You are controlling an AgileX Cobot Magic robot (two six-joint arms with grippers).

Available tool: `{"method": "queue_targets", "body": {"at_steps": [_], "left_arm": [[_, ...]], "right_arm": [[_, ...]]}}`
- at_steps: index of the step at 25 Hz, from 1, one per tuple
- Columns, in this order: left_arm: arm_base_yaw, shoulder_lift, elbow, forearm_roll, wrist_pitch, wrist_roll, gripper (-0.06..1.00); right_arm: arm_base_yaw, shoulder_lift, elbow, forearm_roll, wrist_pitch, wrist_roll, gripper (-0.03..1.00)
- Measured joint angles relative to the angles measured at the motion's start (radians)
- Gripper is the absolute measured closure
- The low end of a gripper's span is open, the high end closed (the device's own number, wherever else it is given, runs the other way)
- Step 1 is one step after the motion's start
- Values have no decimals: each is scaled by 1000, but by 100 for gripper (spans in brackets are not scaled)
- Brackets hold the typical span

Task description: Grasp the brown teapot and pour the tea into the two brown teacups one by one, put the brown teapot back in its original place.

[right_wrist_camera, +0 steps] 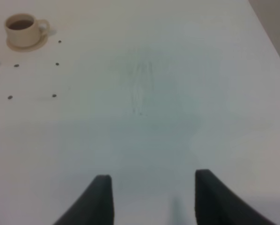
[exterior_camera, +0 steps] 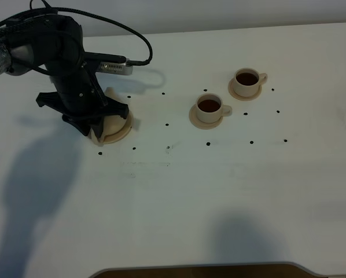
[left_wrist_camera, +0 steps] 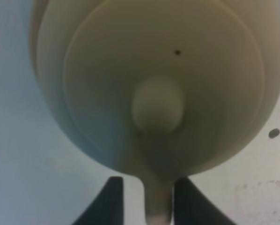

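The white, matte tabletop carries a wide, flat, round beige-tan saucer on its left side, with the pale beige-tan ceramic teapot sitting on it, largely hidden under the black arm. Toward the middle-right lie two small round beige-tan cup saucers, well apart from the wide one: the nearer saucer bears a small beige cylindrical cup holding dark liquid, and the farther saucer, just beside it, bears a matching filled cup. Small black dots mark the surface around all three saucers. Soft dark shadows fall across the tabletop's left and near side.
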Motion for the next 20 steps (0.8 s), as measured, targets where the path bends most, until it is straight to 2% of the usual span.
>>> {"method": "queue_targets", "body": {"at_steps": [4, 8, 12, 16, 20], "left_arm": [[0, -25, 0, 41, 56, 3, 52], [0, -90, 0, 55, 167, 27, 50], [0, -157, 13, 49, 190, 51, 50], [0, -267, 128, 48, 190, 57, 49], [0, -403, 302, 48, 190, 51, 50]], "right_arm": [[0, 0, 0, 0, 0, 0, 57], [0, 0, 0, 0, 0, 0, 57], [0, 0, 0, 0, 0, 0, 57], [0, 0, 0, 0, 0, 0, 57], [0, 0, 0, 0, 0, 0, 57]]}}
